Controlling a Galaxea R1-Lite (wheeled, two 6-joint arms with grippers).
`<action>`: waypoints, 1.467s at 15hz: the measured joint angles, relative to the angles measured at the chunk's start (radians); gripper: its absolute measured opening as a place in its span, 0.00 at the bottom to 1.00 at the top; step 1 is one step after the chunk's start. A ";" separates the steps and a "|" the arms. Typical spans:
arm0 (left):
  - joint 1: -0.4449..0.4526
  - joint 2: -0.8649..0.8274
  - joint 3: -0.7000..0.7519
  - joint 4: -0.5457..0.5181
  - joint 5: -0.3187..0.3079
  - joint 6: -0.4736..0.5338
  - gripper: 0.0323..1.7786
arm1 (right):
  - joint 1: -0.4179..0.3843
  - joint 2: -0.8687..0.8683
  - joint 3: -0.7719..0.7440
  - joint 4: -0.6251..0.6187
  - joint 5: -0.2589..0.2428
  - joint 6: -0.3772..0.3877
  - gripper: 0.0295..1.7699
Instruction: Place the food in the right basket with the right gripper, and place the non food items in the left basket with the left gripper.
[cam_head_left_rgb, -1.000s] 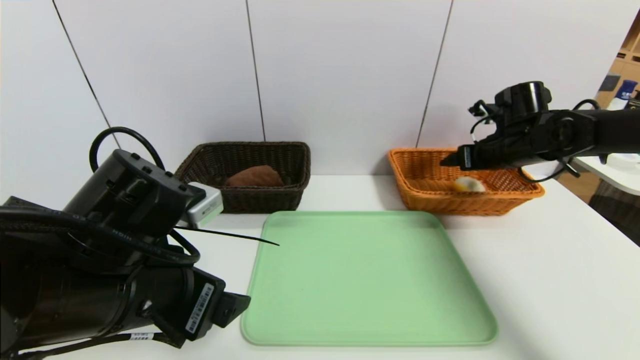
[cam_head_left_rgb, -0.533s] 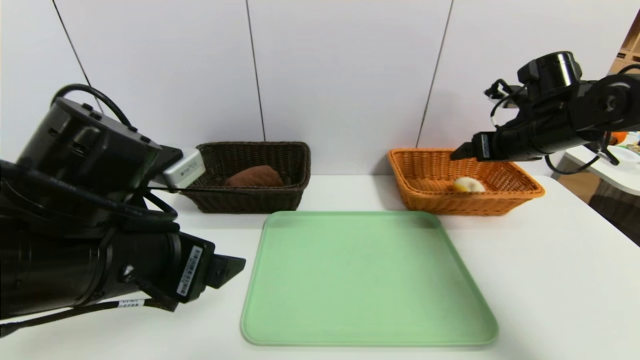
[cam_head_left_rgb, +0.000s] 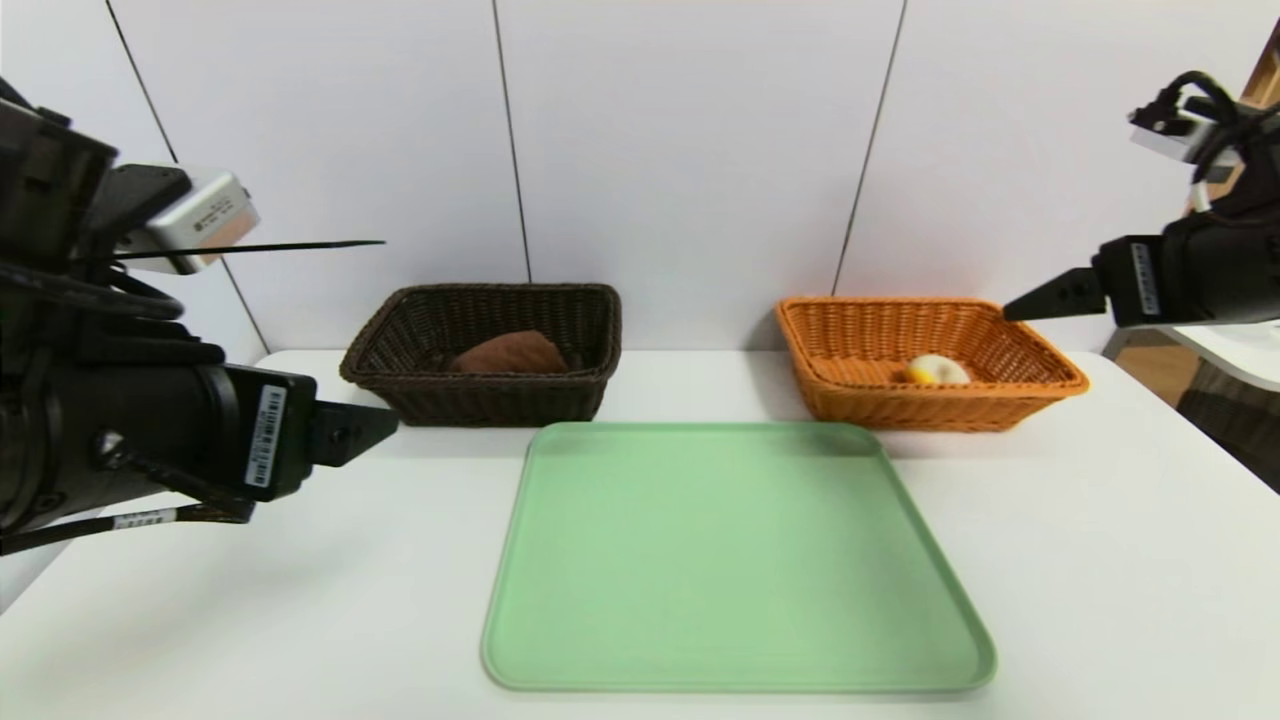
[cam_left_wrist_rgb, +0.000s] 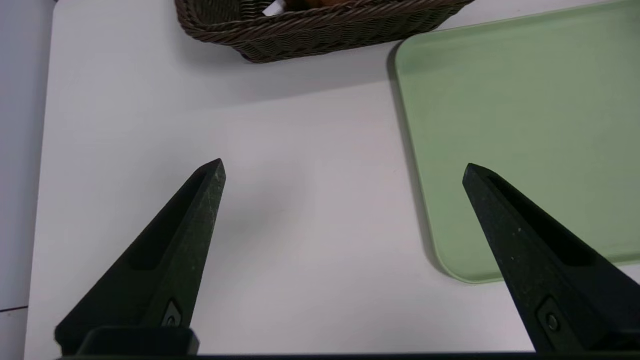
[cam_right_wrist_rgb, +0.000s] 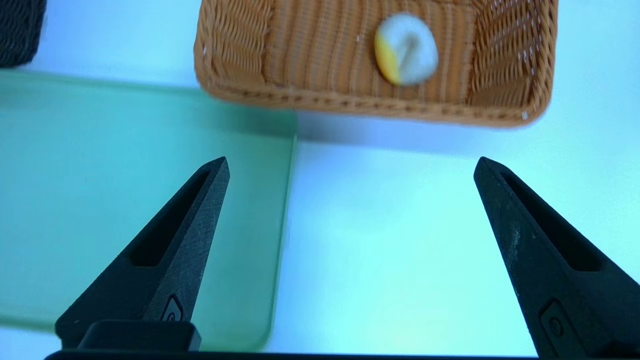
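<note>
The dark brown left basket (cam_head_left_rgb: 590, 330) stands at the back left and holds a brown item (cam_head_left_rgb: 508, 354). In the orange right basket (cam_head_left_rgb: 840, 400) lies a round white and yellow food piece (cam_head_left_rgb: 938, 369), also seen in the right wrist view as the food piece (cam_right_wrist_rgb: 405, 48) inside the orange basket (cam_right_wrist_rgb: 310, 95). My left gripper (cam_left_wrist_rgb: 342, 167) hangs open and empty over the bare table left of the green tray (cam_head_left_rgb: 730, 560). My right gripper (cam_right_wrist_rgb: 350, 162) is open and empty, raised in front of the orange basket.
The green tray (cam_left_wrist_rgb: 525, 125) lies bare in the middle of the white table (cam_head_left_rgb: 1100, 560). The brown basket's rim (cam_left_wrist_rgb: 320, 35) shows in the left wrist view. A white wall stands close behind both baskets. The table's right edge runs near my right arm.
Both arms have pulled back and up: the left one moved left and away from the tray, the right one withdrew to the right from over the orange basket. The food piece stays in the basket.
</note>
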 joint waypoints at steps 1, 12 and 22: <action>0.014 -0.027 0.001 0.016 0.002 0.000 0.95 | 0.005 -0.058 0.038 0.021 0.000 -0.001 0.96; 0.236 -0.462 0.178 0.237 -0.002 0.157 0.95 | 0.041 -0.584 0.338 0.176 0.001 -0.009 0.96; 0.594 -0.736 0.331 0.225 -0.013 0.328 0.95 | -0.032 -0.818 0.410 0.227 -0.001 -0.012 0.96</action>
